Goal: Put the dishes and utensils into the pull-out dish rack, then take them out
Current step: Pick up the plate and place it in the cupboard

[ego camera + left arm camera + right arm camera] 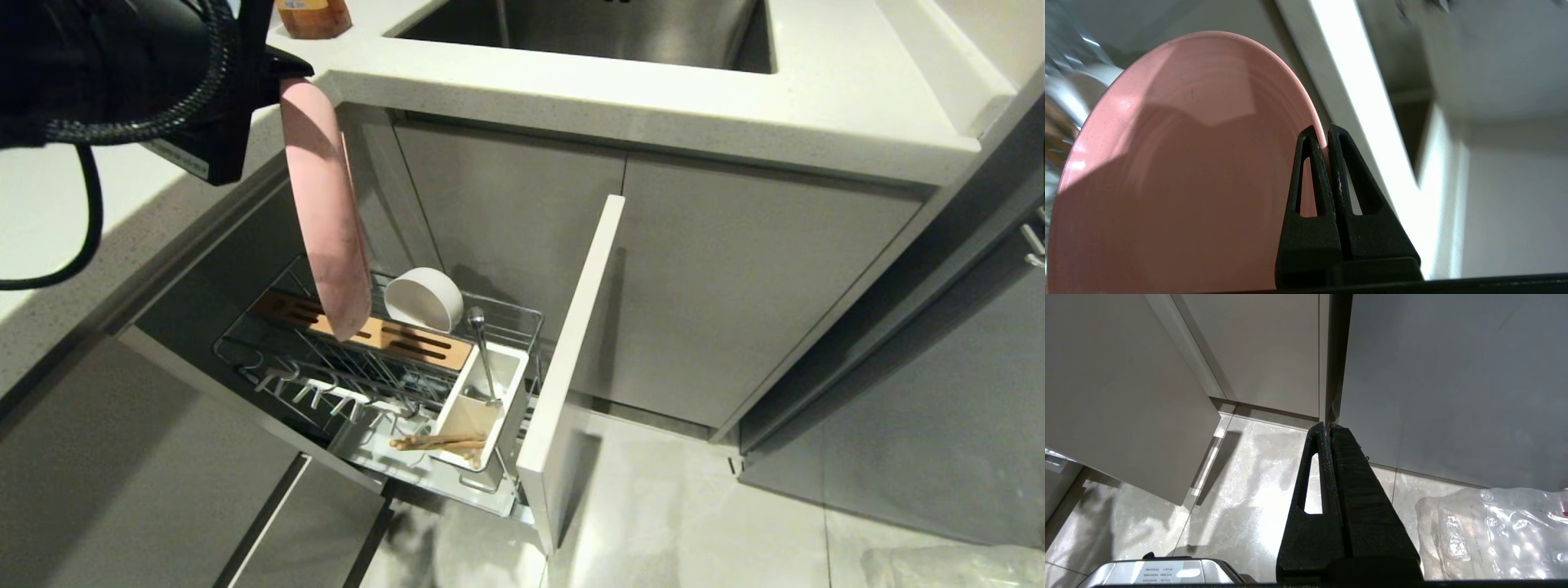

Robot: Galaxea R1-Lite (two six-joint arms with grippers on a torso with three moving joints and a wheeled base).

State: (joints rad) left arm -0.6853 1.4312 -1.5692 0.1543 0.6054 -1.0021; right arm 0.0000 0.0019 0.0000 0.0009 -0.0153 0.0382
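My left gripper (1326, 132) is shut on the rim of the pink plate (1180, 171). The plate (325, 212) hangs edge-on from it, its lower edge above the slotted wooden block (384, 333) of the pull-out dish rack (506, 314). The left gripper (282, 73) is high at the upper left, mostly hidden by the arm. A white bowl (424, 299) leans at the rack's back. The metal spoon (483, 351) stands in the white utensil box (510, 380); the chopsticks (437, 443) lie in its front section. My right gripper (1327, 426) is shut and empty, well above the floor.
The rack's pale-grey front panel (575, 359) stands to the right of the box. A white countertop (653, 98) with a steel sink (588, 28) overhangs the cabinets. A brown jar (313, 16) sits on the counter. A clear plastic bag (1494, 531) lies on the tiled floor.
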